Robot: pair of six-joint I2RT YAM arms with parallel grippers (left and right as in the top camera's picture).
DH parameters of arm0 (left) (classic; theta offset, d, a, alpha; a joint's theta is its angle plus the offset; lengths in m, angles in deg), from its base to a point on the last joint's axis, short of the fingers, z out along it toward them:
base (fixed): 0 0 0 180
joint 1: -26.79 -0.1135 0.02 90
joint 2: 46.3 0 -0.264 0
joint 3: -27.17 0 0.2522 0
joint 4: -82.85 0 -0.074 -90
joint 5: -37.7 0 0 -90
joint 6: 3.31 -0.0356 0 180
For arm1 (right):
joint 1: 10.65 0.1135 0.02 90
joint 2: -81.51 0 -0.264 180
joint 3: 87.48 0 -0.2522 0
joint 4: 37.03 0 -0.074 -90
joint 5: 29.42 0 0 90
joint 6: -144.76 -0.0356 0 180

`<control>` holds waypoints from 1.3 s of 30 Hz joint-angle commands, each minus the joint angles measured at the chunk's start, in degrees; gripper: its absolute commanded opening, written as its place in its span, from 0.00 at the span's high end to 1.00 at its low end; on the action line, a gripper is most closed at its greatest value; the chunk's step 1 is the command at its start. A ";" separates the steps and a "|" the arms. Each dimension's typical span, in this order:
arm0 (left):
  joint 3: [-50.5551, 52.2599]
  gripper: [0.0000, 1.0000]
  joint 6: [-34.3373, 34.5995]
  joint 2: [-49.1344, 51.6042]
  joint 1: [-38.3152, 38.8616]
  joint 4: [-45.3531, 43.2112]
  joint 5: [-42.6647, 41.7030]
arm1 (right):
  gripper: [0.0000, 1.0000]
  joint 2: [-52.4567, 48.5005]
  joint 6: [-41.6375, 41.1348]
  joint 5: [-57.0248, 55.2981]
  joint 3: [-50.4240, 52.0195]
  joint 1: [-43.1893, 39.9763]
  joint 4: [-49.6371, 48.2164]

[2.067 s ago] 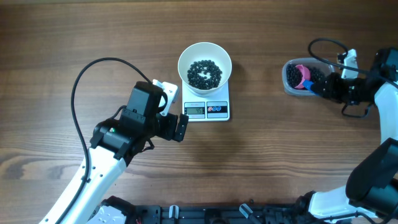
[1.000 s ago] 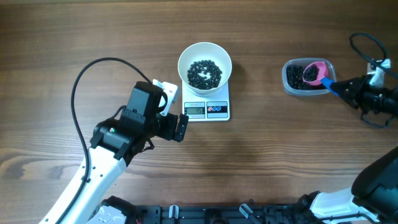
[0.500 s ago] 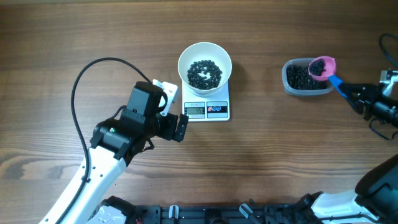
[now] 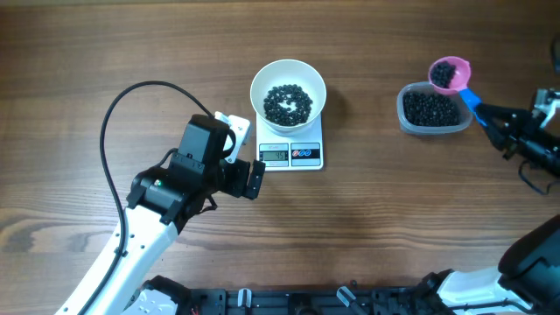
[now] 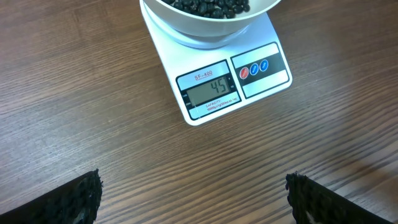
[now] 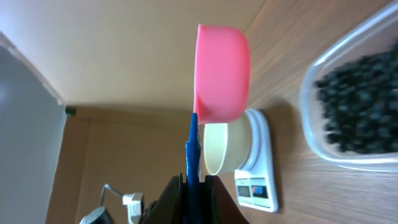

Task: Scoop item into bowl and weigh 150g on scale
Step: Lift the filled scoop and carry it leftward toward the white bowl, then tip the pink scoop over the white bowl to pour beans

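Observation:
The white bowl [image 4: 262, 83] stands on the white scale [image 4: 306, 155] and holds a layer of the item [image 4: 288, 103], black beads. In the left wrist view the scale [image 5: 261, 84] reads 45 under the bowl [image 5: 205, 28]. My left gripper [image 4: 249, 156] rests open just left of the scale, nothing between its fingertips [image 5: 81, 199]. My right gripper [image 4: 484, 112] is shut on the blue handle [image 6: 191, 155] of a pink scoop [image 4: 449, 73]. The scoop carries beads and hovers past the far right rim of the clear tub [image 4: 404, 109].
The clear tub [image 6: 323, 134] holds more black beads [image 6: 360, 99] at the right of the table. A black cable [image 4: 114, 114] loops from the left arm over the wood. The right arm's cables hang near the right edge.
The right gripper has lifted the pink scoop, filled with beads, out of the tub and carried it up and to the far side of the rim. The left arm has not moved.

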 commanded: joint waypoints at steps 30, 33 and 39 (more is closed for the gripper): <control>0.57 0.00 -0.72 0.22 -0.26 -0.13 0.52 | 0.96 -0.76 -24.94 -13.51 0.68 38.56 -25.79; 0.57 0.00 -0.74 0.22 -0.26 -0.15 0.52 | 0.96 -0.76 -25.44 -17.92 0.68 41.83 -29.14; 0.57 0.00 -0.72 0.22 -0.26 -0.15 0.52 | 0.96 -0.59 -25.18 -19.67 0.61 45.81 -37.77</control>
